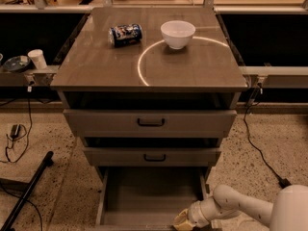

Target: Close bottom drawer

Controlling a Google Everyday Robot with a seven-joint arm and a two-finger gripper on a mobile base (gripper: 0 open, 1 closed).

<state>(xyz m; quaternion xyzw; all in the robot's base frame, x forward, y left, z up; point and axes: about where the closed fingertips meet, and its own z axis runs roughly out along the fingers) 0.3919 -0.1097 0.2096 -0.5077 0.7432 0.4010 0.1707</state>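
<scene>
The bottom drawer (pixel 150 196) of the grey-brown cabinet (pixel 72 124) is pulled far out towards the camera. Its plain grey box is open to view, and its front panel sits at the very bottom edge of the frame, mostly cut off.

The claw (pixel 183 220) is low at the drawer's front right corner, its yellowish tip at or just beside the front edge. Whether it touches the panel cannot be told, but the claw is closed. The white arm (pixel 240 208) reaches in from the lower right, running leftwards across the speckled floor (pixel 269 143) to that corner.

Above, the middle drawer (pixel 153 157) juts out a little, with its small black handle in the centre. The top drawer (pixel 150 122), the widest front, also juts out slightly under the tabletop (pixel 192 71).

A blue can (pixel 125 34) lies on its side on the tabletop towards the back left. A white bowl (pixel 178 33) stands upright near it on the right, apart from it. A bright curved line of light crosses the surface behind the bowl and bends round its left towards the front edge.

To the left of the cabinet a white cup (pixel 37 58) stands on a lower ledge. A black pole (pixel 26 191) slants across the floor at the lower left, and a black cable (pixel 262 153) trails over the floor on the right
</scene>
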